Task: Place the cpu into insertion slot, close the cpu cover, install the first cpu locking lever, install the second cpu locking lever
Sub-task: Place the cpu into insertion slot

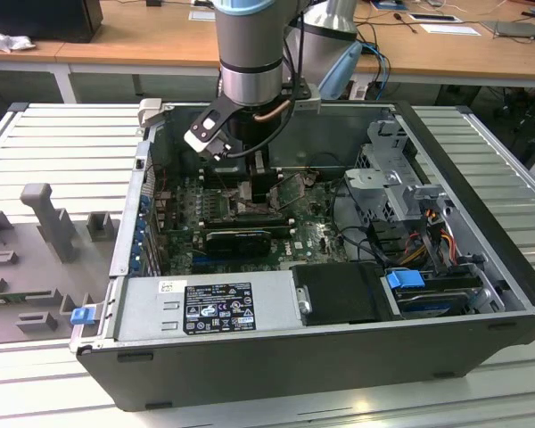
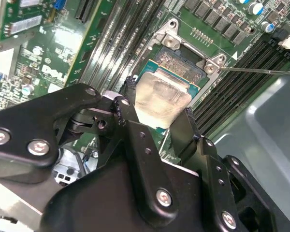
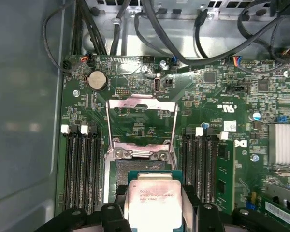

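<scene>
The arm (image 1: 250,53) is held upright, with the wrist pointed straight down. In the second wrist view, the pincer (image 2: 159,104) is clamped on the cpu (image 2: 160,92), with 2 black fingers (image 2: 135,133) pressed against opposite edges.

The flat square metal cpu (image 3: 151,203) is pale silver, edged green. The exterior view's four-o'clock plastic clip (image 1: 406,278) is blue.
</scene>
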Available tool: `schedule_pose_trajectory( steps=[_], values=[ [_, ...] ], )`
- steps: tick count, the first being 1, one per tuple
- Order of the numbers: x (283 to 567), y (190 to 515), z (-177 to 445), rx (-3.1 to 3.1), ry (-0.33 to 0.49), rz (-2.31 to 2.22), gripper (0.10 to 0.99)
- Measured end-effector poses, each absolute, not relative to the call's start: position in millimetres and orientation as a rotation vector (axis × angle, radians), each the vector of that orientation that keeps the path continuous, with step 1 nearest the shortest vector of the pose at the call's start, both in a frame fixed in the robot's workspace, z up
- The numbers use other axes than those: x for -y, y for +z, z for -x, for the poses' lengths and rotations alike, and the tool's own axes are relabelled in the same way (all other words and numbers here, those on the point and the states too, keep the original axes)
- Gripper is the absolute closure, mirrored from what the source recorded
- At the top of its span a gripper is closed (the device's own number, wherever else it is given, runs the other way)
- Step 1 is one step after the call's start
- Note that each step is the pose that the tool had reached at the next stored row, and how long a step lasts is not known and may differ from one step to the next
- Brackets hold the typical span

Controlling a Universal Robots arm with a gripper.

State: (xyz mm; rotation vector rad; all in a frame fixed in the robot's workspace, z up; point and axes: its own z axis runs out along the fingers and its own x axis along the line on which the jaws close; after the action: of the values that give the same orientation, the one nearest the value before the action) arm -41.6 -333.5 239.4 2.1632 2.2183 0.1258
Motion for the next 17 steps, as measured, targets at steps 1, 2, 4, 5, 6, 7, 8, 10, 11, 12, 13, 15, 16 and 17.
schedule_pose_trajectory(
  steps=[1, 2, 4, 5, 6, 7, 8, 10, 11, 12, 13, 15, 16, 17],
  values=[
    [331.7, 235.9, 41.6, -2.219, 0.125, -2.163, 0.557],
    [329.7, 231.5, 41.6, -2.219, 0.125, -2.164, 0.557],
    [327.3, 227.3, 41.6, -2.219, 0.124, -2.164, 0.557],
    [326.3, 224.4, 41.6, -2.217, 0.124, -2.166, 0.557],
    [326.2, 223.3, 41.6, -2.212, 0.124, -2.171, 0.557],
    [326.1, 222.3, 41.6, -2.206, 0.124, -2.177, 0.557],
    [326.0, 221.1, 41.7, -2.198, 0.123, -2.185, 0.557],
    [326.1, 220.1, 42.0, -2.196, 0.123, -2.186, 0.557],
    [326.0, 219.3, 42.4, -2.196, 0.123, -2.186, 0.557],
    [325.9, 218.1, 42.9, -2.197, 0.124, -2.186, 0.557],
    [325.7, 217.2, 43.1, -2.197, 0.124, -2.186, 0.557],
    [325.5, 215.5, 43.4, -2.197, 0.124, -2.186, 0.557],
    [325.3, 214.8, 43.4, -2.197, 0.124, -2.186, 0.557],
    [324.7, 213.9, 43.5, -2.197, 0.124, -2.186, 0.557]
  ],
)
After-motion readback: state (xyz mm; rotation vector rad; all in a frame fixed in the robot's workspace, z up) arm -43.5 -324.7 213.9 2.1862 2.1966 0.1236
